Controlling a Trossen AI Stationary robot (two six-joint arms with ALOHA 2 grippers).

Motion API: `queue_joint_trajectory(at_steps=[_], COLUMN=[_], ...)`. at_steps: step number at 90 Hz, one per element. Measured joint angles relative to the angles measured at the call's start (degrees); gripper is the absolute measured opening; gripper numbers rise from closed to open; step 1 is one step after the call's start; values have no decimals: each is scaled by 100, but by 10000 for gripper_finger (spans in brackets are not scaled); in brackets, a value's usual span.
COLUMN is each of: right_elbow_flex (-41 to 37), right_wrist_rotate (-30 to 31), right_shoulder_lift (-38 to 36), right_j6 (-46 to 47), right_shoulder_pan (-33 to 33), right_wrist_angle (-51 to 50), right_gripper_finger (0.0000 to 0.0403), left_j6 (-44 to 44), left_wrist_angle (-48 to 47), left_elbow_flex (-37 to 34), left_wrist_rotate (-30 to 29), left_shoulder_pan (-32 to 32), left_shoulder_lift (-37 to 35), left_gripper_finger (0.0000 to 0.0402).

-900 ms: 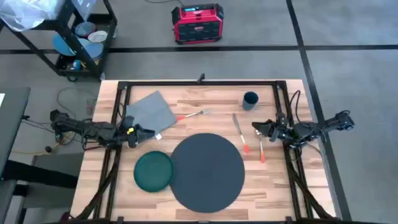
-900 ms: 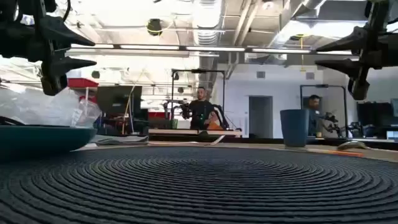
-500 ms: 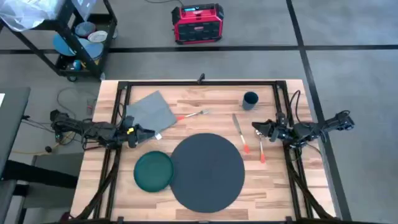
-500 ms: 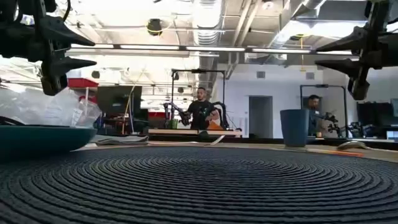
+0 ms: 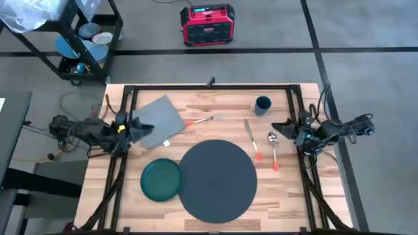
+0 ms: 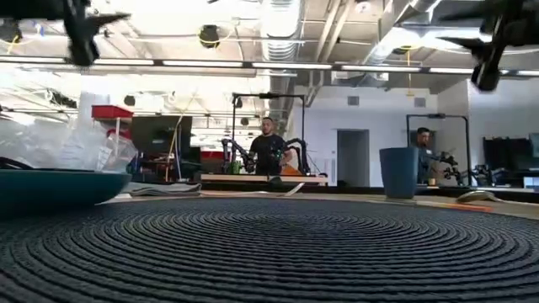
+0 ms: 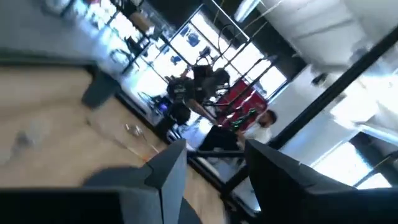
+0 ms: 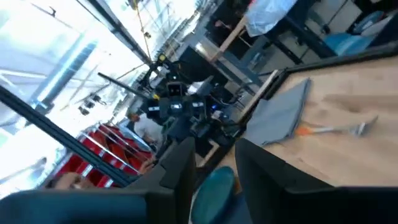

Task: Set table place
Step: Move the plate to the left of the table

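The place, a large round dark grey mat (image 5: 217, 178), lies flat on the near middle of the table (image 5: 215, 103) and fills the low view (image 6: 269, 248). My left gripper (image 5: 145, 126) hovers open over the near edge of a grey napkin (image 5: 160, 117), high above the table (image 6: 84, 25). My right gripper (image 5: 279, 125) hovers open near the table's right edge, beside the spoon (image 5: 273, 147), also raised (image 6: 488, 38). Neither has anything between its fingers.
A dark green plate (image 5: 161, 179) sits left of the mat, touching its edge. An orange-handled fork (image 5: 201, 120) lies by the napkin; a knife (image 5: 250, 138) lies right of the mat. A blue cup (image 5: 262, 104) stands far right. People stand in the room beyond (image 6: 271, 143).
Both grippers have risen. My left gripper has drawn back toward the table's left edge, my right gripper toward the right edge, uncovering the spoon's bowl. Nothing on the table has moved.
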Motion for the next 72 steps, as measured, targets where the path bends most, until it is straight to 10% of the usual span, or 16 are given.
queue_joint_trajectory(at_steps=[50, 72], right_elbow_flex=[4352, 4865], right_wrist_rotate=[-197, -404], right_shoulder_lift=[3747, 4284], right_j6=[-403, -353], right_shoulder_pan=[-282, -278], right_wrist_angle=[-2704, -3807], right_gripper_finger=[102, 102], left_j6=[3287, 1806], left_wrist_angle=[-1874, -4957], left_elbow_flex=[5647, 6157], left_wrist_rotate=[31, -75], left_shoulder_pan=[10, 434], left_shoulder_lift=[4840, 5443], left_gripper_finger=[148, 148])
